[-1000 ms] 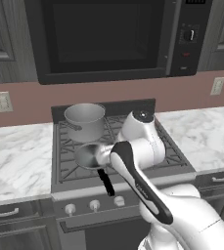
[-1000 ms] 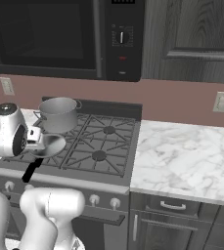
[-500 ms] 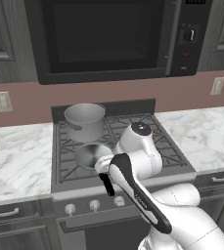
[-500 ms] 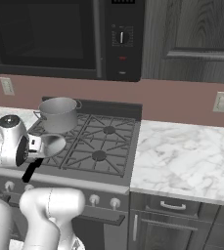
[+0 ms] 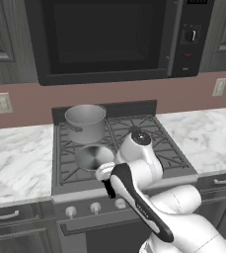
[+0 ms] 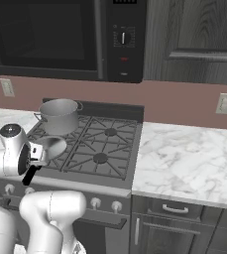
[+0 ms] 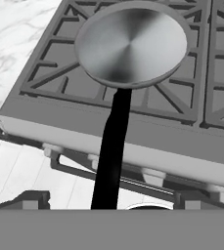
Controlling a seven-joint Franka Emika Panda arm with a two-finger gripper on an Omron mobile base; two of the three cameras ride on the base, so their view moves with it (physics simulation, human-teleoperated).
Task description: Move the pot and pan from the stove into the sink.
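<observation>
Since the earlier frame the arm has dropped lower and drawn nearer the stove's (image 5: 134, 136) front edge; pot and pan have not shifted. The gripper (image 7: 111, 207) stands fully open, holding nothing, its dark fingers still above the pan's black handle, one to each side.

The pan (image 5: 94, 157) rests on the near-left burner, bowl up. Its long axis runs near-to-far: the handle (image 7: 111, 151) projects out past the stove's front edge, and the bowl (image 7: 132, 45) lies farther along it. The pot (image 5: 85, 122) stands on the far-left burner, just behind the pan.

Judgement: the step in hand is gripping the pan's handle, which calls for lowering onto it before closing.
</observation>
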